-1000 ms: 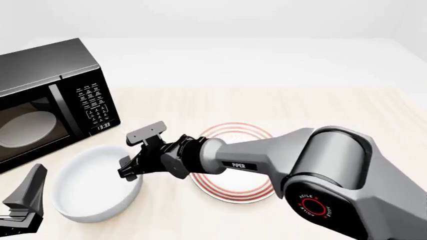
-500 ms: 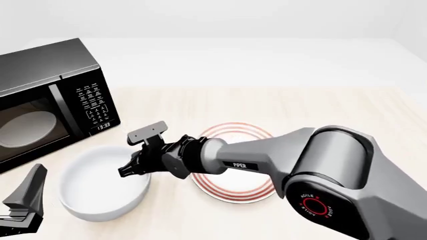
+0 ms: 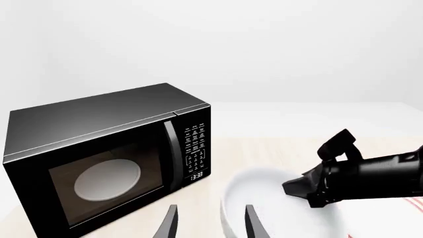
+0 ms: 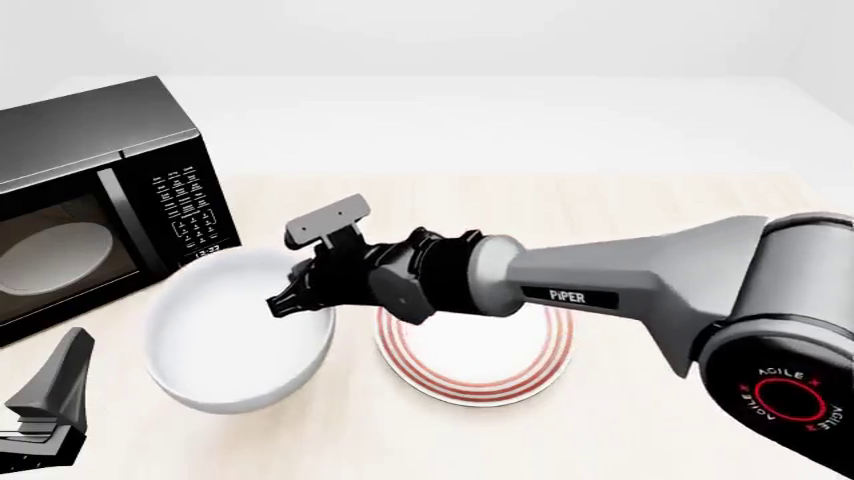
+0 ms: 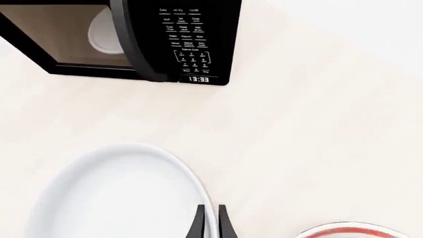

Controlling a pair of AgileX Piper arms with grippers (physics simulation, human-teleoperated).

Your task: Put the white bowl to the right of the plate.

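The white bowl [image 4: 220,340] hangs a little above the table, left of the plate, with its shadow under it. My right gripper [image 4: 286,302] is shut on the bowl's right rim. In the right wrist view its fingertips [image 5: 198,225] pinch the thin rim of the bowl [image 5: 112,193]. The red-ringed plate [image 4: 481,365] lies flat at mid-table, its upper part hidden by my right arm. My left gripper [image 4: 40,410] rests at the front left corner, open and empty; the bowl is mostly to the right of its fingers [image 3: 168,225].
A black microwave [image 4: 94,190] stands at the back left, its door shut, with a pale turntable behind the glass. The wooden table [image 4: 641,220] stretches right of the plate. The plate's edge shows in the right wrist view [image 5: 350,230].
My right gripper has closed on the bowl's rim and lifted it up and to the right, off the table. The right arm has risen. The left arm has not moved.
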